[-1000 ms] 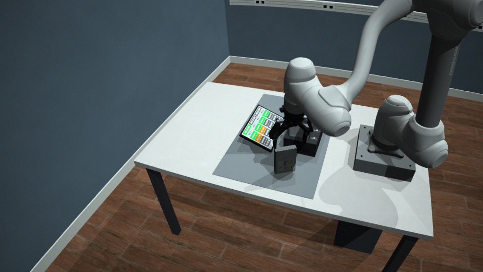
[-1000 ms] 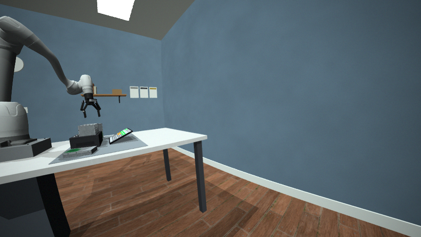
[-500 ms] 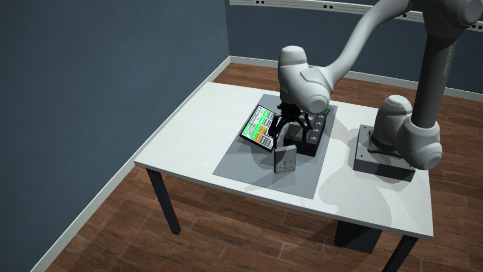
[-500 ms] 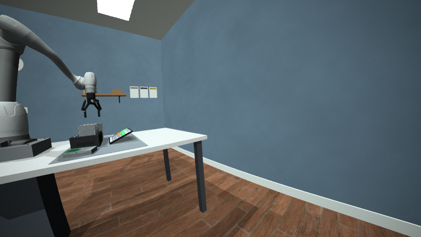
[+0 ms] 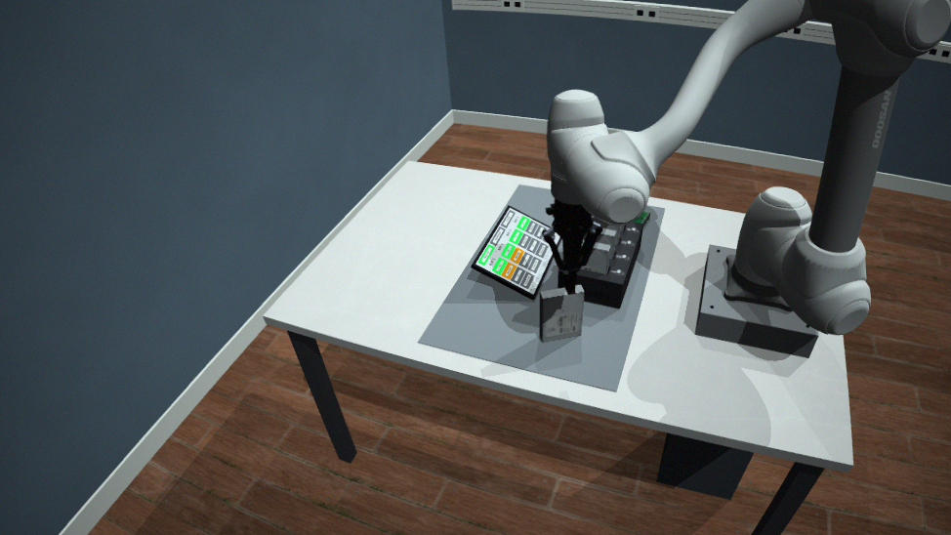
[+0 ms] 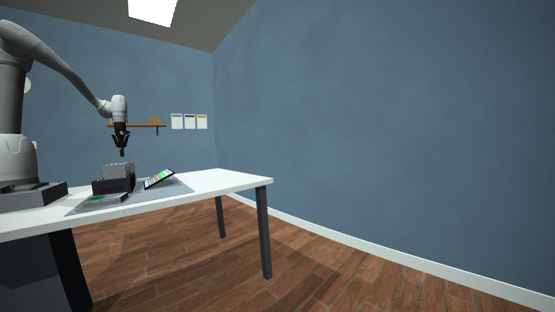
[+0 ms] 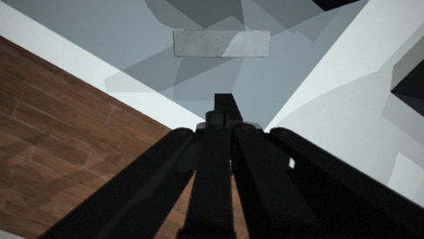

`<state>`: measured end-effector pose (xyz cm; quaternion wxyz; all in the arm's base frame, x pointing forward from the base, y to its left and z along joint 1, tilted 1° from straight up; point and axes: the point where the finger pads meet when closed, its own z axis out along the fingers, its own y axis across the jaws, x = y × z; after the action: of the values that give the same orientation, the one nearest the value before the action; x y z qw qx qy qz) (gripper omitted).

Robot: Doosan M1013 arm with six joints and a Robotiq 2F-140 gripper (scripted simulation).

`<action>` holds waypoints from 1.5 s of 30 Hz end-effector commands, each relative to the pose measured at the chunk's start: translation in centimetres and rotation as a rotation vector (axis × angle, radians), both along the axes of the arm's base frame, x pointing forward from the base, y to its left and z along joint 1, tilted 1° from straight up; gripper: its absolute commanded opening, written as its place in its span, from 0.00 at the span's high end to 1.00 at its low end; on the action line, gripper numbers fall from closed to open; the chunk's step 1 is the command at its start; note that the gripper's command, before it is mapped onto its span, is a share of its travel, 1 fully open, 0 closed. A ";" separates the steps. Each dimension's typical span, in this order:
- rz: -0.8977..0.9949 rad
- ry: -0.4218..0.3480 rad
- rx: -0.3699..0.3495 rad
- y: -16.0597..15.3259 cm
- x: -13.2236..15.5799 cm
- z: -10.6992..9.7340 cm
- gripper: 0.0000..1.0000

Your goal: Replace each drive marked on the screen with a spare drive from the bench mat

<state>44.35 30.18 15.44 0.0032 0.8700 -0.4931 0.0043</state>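
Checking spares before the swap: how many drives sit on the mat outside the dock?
2. A standing drive is on the mat just off one end of the dock; a flat drive, green board up, lies off the opposite end. None seems hidden.

Closed gripper high above upright drive, open air beneath, drive just beside dock, tilted screen near.

Desk: the mat is carried near its middle; the arm's base is mounted beside the mat.
Dock: set on the mat, between the screen and the arm's base.
Drive on end: stood on the mat just before the dock.
Flat drive: laid on the mat beside the dock, on the side away from the drive on end.
Gripper: hung well above the drive on end, jaws closed on nothing.
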 end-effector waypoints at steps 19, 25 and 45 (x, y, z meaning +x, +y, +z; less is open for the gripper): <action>0.000 -0.001 0.001 0.0 0.0 0.1 0.90; 0.094 0.000 0.001 -3.3 0.2 0.3 0.90; 0.970 0.008 -0.004 -27.6 -7.5 0.3 0.90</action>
<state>39.20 7.89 15.61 0.0368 0.9905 -0.1317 0.0133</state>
